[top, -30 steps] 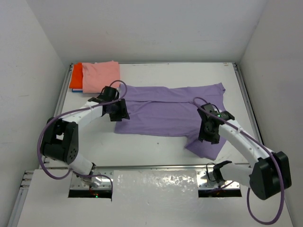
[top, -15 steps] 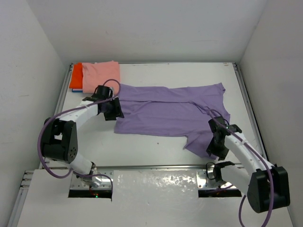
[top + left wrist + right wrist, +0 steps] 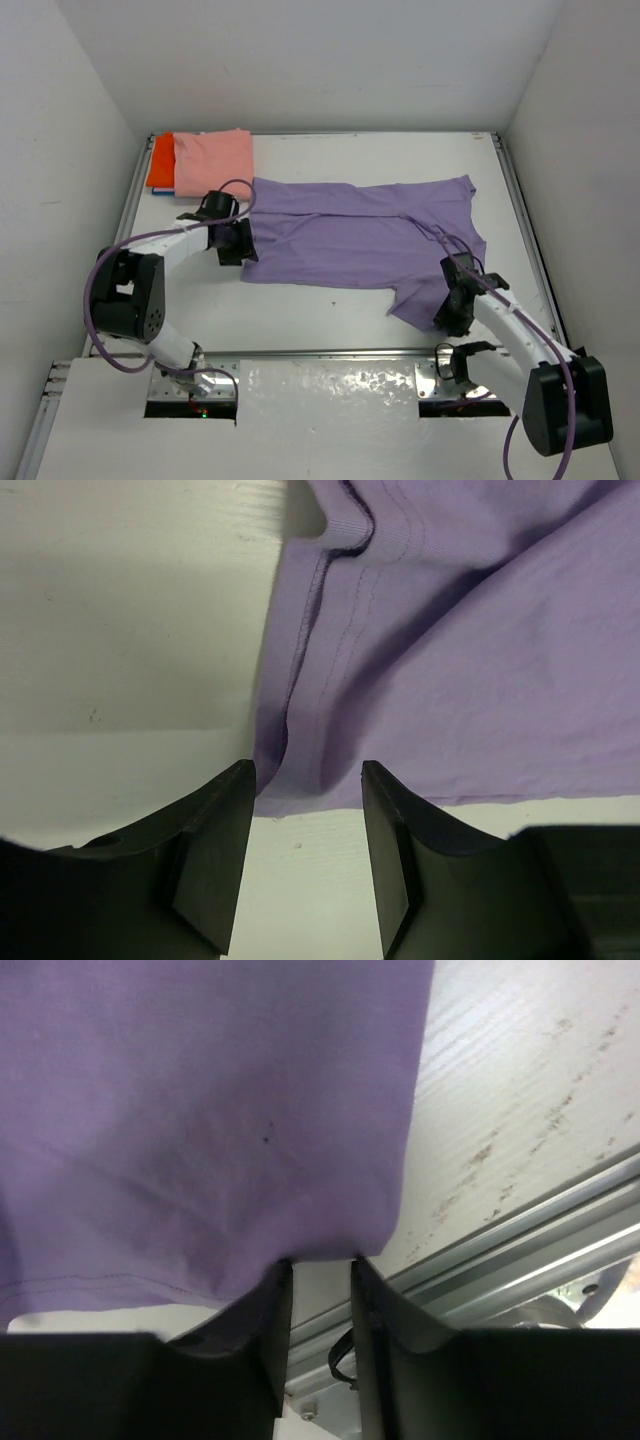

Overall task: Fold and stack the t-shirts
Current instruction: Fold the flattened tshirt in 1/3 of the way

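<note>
A purple t-shirt lies spread flat across the middle of the table, one flap reaching toward the front right. My left gripper sits low at the shirt's left edge. In the left wrist view it is open, with the shirt's hem just beyond the fingertips and bare table between the fingers. My right gripper is at the near right flap. In the right wrist view it shows a narrow empty gap, with the fabric edge right at the tips.
A folded pink shirt lies on a folded orange one at the back left corner. A metal rail runs along the table's front edge and shows close behind the right fingers. White walls enclose the table.
My right gripper moved from the middle of the shirt's right side toward me to the front edge of the flap. My left gripper shifted slightly left to the shirt's left edge.
</note>
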You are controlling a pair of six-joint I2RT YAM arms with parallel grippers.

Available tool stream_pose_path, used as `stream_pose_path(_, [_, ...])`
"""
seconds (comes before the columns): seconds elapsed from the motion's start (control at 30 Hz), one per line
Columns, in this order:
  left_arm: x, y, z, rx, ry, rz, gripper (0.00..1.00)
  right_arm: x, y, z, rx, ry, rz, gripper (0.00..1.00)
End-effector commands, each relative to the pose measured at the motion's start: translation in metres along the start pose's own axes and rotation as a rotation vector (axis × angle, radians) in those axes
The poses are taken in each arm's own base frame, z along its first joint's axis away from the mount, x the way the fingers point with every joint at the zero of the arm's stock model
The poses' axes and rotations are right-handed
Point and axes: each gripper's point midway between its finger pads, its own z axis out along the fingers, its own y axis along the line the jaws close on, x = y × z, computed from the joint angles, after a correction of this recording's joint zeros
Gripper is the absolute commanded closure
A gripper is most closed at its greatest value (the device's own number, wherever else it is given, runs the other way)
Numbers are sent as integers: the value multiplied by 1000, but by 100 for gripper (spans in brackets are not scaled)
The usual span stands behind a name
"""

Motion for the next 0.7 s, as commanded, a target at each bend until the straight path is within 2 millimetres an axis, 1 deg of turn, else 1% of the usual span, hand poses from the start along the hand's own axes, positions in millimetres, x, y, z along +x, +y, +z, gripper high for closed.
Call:
stream_pose_path(0.0, [-7,6,6,-16,-31,9,55,-4,8,4,-25,-15,46,78])
stream_pose_path(0.03, [-5,7,7,-17,-24,8,55,-3,7,4,-18,-9,49,86])
stream_pose_path(0.07, [-4,6,8,-12,-20,8,55,-3,6,3,-13,-8,52,98])
stream_pose_path(0.1, [-3,6,8,-10,-17,6,55,-8,6,-1,-6,-23,63,100])
stream_pose_path(0.17, [-2,7,9,-13,-15,4,55,-13,2,-8,10,-47,72,100])
stream_pose_path(0.2, [-3,6,9,-11,-19,5,55,-24,1,-16,19,-88,82,100])
stream_pose_path(0.23, [-1,7,10,-15,-14,4,55,-24,-5,-21,47,-85,82,100])
stream_pose_path(0.3, [-1,7,10,-14,-12,4,55,-38,-8,-34,58,-113,100,100])
stream_pose_path(0.4, [2,9,10,-19,-11,-1,55,-44,-13,-41,81,-108,98,100])
stream_pose_path(0.53, [6,11,10,-25,-9,-5,55,-44,-18,-43,101,-95,95,100])
stream_pose_path(0.63, [2,8,5,-13,-22,-6,55,-44,-5,-38,20,-97,64,100])
stream_pose_path(0.67, [0,6,3,-10,-24,-7,55,-41,-2,-37,-5,-87,65,87])
